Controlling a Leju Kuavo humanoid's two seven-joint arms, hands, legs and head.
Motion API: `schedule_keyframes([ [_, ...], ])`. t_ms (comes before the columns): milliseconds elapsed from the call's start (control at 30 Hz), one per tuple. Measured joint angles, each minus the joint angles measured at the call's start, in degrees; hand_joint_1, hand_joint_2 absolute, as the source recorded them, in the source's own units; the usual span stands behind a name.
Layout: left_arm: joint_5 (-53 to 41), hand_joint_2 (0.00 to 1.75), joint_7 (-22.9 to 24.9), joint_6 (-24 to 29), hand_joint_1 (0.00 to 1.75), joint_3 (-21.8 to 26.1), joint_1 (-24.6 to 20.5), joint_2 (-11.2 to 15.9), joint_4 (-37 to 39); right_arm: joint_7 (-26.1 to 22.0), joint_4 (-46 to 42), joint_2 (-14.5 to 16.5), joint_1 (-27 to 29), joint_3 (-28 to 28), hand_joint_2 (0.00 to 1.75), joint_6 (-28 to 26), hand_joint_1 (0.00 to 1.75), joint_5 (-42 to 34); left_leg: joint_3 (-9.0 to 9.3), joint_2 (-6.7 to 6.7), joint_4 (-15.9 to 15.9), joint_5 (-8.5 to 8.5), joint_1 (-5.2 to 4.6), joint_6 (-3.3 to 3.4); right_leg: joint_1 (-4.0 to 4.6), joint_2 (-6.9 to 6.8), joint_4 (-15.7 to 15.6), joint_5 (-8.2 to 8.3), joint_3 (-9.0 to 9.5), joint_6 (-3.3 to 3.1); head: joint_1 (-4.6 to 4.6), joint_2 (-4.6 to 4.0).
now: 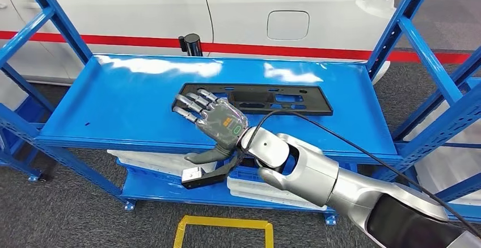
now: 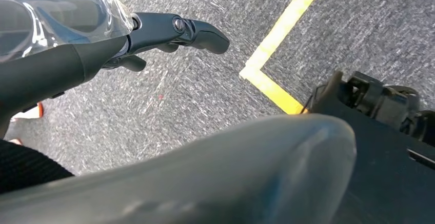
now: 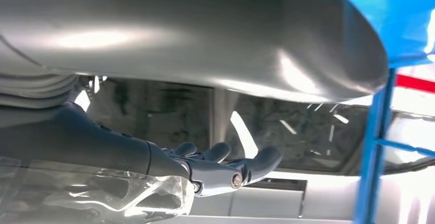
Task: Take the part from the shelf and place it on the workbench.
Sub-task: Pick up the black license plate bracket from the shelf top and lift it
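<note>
The part (image 1: 278, 99) is a long flat black panel with cut-outs, lying on the blue shelf's top board (image 1: 125, 100). My right hand (image 1: 218, 124) reaches in from the lower right, back upward, fingers (image 1: 192, 104) spread over the part's left end; whether they touch it I cannot tell. Its thumb hangs below the board's front edge and it holds nothing. In the right wrist view the fingers (image 3: 225, 167) are stretched out and bare. My left hand (image 2: 128, 39) hangs over the grey floor, fingers apart, holding nothing.
Blue uprights (image 1: 397, 26) and braces frame the shelf on both sides. The lower board carries white parts (image 1: 266, 194). A white car (image 1: 227, 9) stands behind. Yellow floor tape (image 1: 224, 222) lies in front.
</note>
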Motion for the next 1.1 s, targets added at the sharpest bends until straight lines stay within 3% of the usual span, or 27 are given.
schedule_keyframes([
  [33, 0.1, 0.00, 0.0, 0.0, 0.00, 0.0, -0.1, 0.0, 0.0, 0.2, 0.0, -0.1, -0.3, -0.1, 0.00, 0.3, 0.00, -0.2, -1.28, 0.06, 2.6, -1.40, 0.05, -0.11, -0.06, -0.03, -0.1, 0.06, 0.05, -0.36, -0.02, 0.00],
  [100, 0.2, 0.00, 0.1, 0.0, 0.00, -0.1, -0.3, 0.0, 0.0, 0.5, 0.2, -0.3, -0.6, -0.2, 0.00, 0.8, 0.00, -0.5, -5.44, 0.11, 11.0, -4.99, -0.08, -0.14, 0.07, -0.07, 0.0, -0.04, 0.08, -0.76, -0.05, 0.00],
  [167, 0.2, 0.00, 0.1, 0.1, 0.00, -0.2, -0.5, 0.0, 0.0, 0.7, 0.6, -0.7, -0.7, -0.3, 0.00, 1.1, 0.00, -0.8, -8.54, 0.11, 16.7, -6.32, -0.34, 0.01, 0.35, -0.09, 0.0, -0.14, 0.15, -0.92, -0.04, 0.00],
  [200, 0.2, 0.00, 0.1, 0.1, 0.00, -0.2, -0.6, 0.0, 0.0, 0.7, 0.7, -0.8, -0.7, -0.3, 0.00, 1.2, 0.00, -0.9, -8.49, 0.11, 16.2, -5.41, -0.50, 0.24, 0.52, -0.06, 0.0, -0.18, 0.24, -0.98, -0.04, 0.00],
  [233, 0.2, 0.00, 0.1, 0.1, 0.00, -0.2, -0.6, 0.0, 0.0, 0.7, 0.9, -1.0, -0.7, -0.3, 0.00, 1.3, 0.00, -1.1, -7.31, 0.10, 13.4, -3.61, -0.71, 0.60, 0.67, 0.00, 0.0, -0.25, 0.39, -1.02, -0.04, 0.00],
  [300, 0.1, 0.00, 0.1, 0.1, 0.00, -0.4, -0.4, 0.1, 0.0, 0.8, 1.1, -1.2, -0.8, -0.5, 0.00, 1.3, 0.00, -1.4, -3.48, 0.13, 4.9, 0.34, -1.25, 1.67, 1.03, 0.17, 0.0, -0.47, 0.65, -0.95, -0.04, 0.00],
  [367, 0.1, 0.00, 0.1, 0.0, 0.00, -0.5, -0.2, 0.2, 0.0, 0.8, 1.4, -1.6, -0.9, -0.5, 0.00, 1.3, 0.00, -1.5, -1.23, 0.24, -0.2, 1.98, -1.58, 2.28, 1.32, 0.36, 0.1, -0.70, 0.57, -0.65, 0.01, 0.00],
  [500, 0.0, 0.00, 0.1, 0.0, 0.00, -0.7, 0.0, 0.1, 0.0, 0.8, 1.7, -2.1, -1.0, -0.7, 0.00, 1.3, 0.00, -1.6, -0.81, 0.30, -1.1, 2.15, -1.37, 2.69, 1.22, 0.19, 1.4, -1.73, 0.03, 0.26, 0.06, 0.00],
  [567, 0.0, 0.00, 0.2, 0.0, 0.00, -0.7, 0.0, 0.1, 0.0, 0.8, 1.8, -2.3, -1.0, -0.8, 0.00, 1.2, 0.00, -1.7, -0.61, 0.44, -1.3, 2.18, -1.18, 3.10, 0.96, -0.04, 6.9, -4.70, -2.53, 0.89, 0.08, 0.00],
  [633, 0.0, 0.00, 0.2, 0.0, 0.00, -0.8, 0.0, 0.1, 0.0, 0.8, 1.9, -2.4, -0.9, -0.8, 0.00, 1.2, 0.00, -1.7, -0.56, 0.51, -1.2, 2.08, -1.13, 3.30, 0.61, -0.12, 14.9, -7.96, -6.68, 1.39, 0.09, 0.00],
  [667, 0.0, 0.00, 0.3, 0.0, 0.00, -0.8, 0.0, 0.1, 0.0, 0.8, 2.0, -2.5, -0.7, -0.8, 0.00, 1.2, 0.00, -1.7, -0.53, 0.49, -1.2, 2.02, -1.06, 3.29, 0.37, -0.14, 17.3, -8.38, -8.04, 1.64, 0.09, 0.00],
  [700, 0.0, 0.00, 0.3, 0.0, 0.00, -0.8, 0.0, 0.1, 0.0, 0.8, 2.0, -2.5, -0.6, -0.8, 0.00, 1.2, 0.00, -1.7, -0.47, 0.43, -1.2, 1.93, -0.93, 3.20, 0.10, -0.17, 17.4, -7.70, -8.32, 1.90, 0.09, 0.00],
  [733, 0.0, 0.00, 0.3, 0.0, 0.00, -0.8, 0.0, 0.0, 0.0, 0.8, 2.1, -2.6, -0.6, -0.8, 0.00, 1.1, 0.00, -1.7, -0.35, 0.35, -1.1, 1.80, -0.74, 3.00, -0.19, -0.22, 15.1, -6.00, -7.35, 2.18, 0.09, 0.00],
  [800, 0.0, 0.00, 0.4, 0.0, 0.00, -0.9, -0.1, 0.1, 0.0, 0.8, 2.1, -2.6, -0.6, -0.8, 0.00, 1.1, 0.00, -1.7, -0.01, 0.19, -0.9, 1.36, -0.45, 2.28, -0.70, -0.35, 6.7, -2.09, -3.30, 2.80, 0.10, 0.00],
  [867, 0.0, 0.00, 0.4, 0.0, 0.00, -1.0, -0.1, 0.1, 0.0, 0.8, 2.1, -2.7, -0.6, -0.8, 0.00, 1.0, 0.00, -1.7, 0.20, 0.06, -0.7, 0.99, -0.43, 1.38, -0.76, -0.15, 1.5, -0.47, -0.74, 2.52, 0.04, 0.00],
  [1000, 0.0, 0.00, 0.5, 0.1, 0.00, -1.1, -0.2, 0.2, 0.0, 0.8, 2.2, -2.8, -0.7, -0.8, 0.00, 0.9, 0.00, -1.7, -0.11, 0.07, -0.3, 0.46, 0.00, -0.04, -0.35, 0.06, 1.0, -0.43, -0.59, 0.45, -0.01, 0.00],
  [1033, 0.0, 0.00, 0.5, 0.1, 0.00, -1.2, -0.2, 0.2, 0.0, 0.8, 2.2, -2.9, -0.8, -0.8, 0.00, 0.9, 0.00, -1.7, -0.98, 0.13, 1.5, -0.54, 0.07, -0.23, -0.39, 0.03, 0.9, -0.40, -0.52, 0.04, -0.02, 0.00],
  [1100, 0.0, 0.00, 0.5, 0.1, 0.00, -1.2, -0.5, 0.2, 0.0, 0.8, 2.2, -2.8, -0.8, -0.8, 0.00, 0.8, 0.00, -1.6, -4.79, 0.19, 9.1, -3.84, 0.00, -0.33, -0.30, -0.05, 0.9, -0.50, -0.41, -0.44, -0.06, 0.00],
])
